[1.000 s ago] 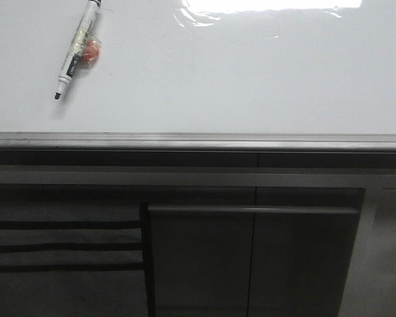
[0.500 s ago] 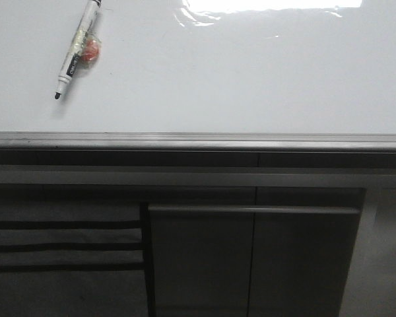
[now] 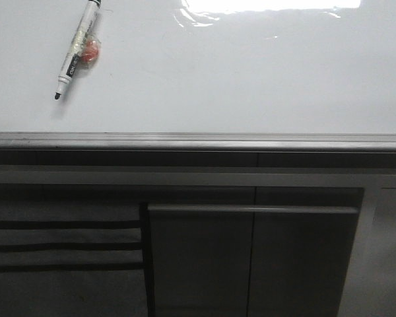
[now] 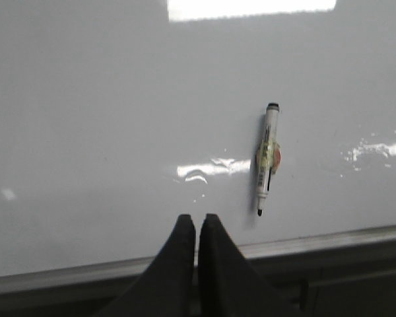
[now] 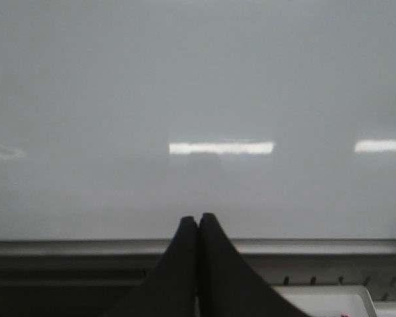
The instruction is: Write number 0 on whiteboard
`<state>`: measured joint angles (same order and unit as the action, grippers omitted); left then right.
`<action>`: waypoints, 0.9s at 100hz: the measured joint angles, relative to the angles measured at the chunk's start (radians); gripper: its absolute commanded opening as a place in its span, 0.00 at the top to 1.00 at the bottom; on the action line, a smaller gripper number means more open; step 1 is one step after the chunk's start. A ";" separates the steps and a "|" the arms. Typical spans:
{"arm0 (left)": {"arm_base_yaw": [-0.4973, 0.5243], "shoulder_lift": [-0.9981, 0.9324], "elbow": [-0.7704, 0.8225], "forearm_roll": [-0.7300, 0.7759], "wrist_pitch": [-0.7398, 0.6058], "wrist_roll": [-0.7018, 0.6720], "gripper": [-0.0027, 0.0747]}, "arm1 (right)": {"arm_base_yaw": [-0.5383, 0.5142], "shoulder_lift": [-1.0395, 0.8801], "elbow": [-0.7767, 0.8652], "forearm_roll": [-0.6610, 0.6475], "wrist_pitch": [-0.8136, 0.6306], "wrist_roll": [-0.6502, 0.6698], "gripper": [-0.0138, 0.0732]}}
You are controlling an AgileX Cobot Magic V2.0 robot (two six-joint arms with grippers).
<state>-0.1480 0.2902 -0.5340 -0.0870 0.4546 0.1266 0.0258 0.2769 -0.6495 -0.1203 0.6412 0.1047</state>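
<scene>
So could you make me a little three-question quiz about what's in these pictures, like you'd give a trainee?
1. True or false: a 0 is already drawn on the whiteboard.
2. The marker lies: A) capped, B) uncapped with its tip bare, C) in a tool.
3. How do the left tool and right tool stand, open or shut?

Key: 1 false, no drawn 0 shows in any view. 2 B. 3 both shut, holding nothing.

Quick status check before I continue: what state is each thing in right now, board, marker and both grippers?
whiteboard: lying flat, blank, no 0 drawn yet.
marker: uncapped, lying on the board, not held.
left gripper: jaws shut, empty, short of the marker.
right gripper: jaws shut, empty, at the board's edge.
</scene>
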 measured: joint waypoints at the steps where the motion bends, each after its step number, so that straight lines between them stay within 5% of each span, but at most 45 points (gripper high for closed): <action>1: 0.000 0.014 -0.013 0.000 0.014 0.000 0.99 | 0.000 0.008 -0.004 0.000 0.006 -0.006 0.93; 29: 0.000 0.220 -0.114 0.003 0.167 0.000 0.99 | 0.004 0.277 -0.043 0.024 0.094 -0.031 0.93; 65: 0.000 0.392 -0.114 -0.031 0.139 0.000 0.98 | 0.006 0.410 -0.043 0.072 0.069 -0.036 0.90; 90: -0.048 0.547 -0.114 -0.214 -0.037 0.124 0.61 | 0.006 0.451 -0.043 0.177 0.029 -0.127 0.55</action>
<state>-0.1955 0.8372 -0.6476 -0.3011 0.4179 0.2510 0.0316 0.7278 -0.6929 0.0568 0.6697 -0.0226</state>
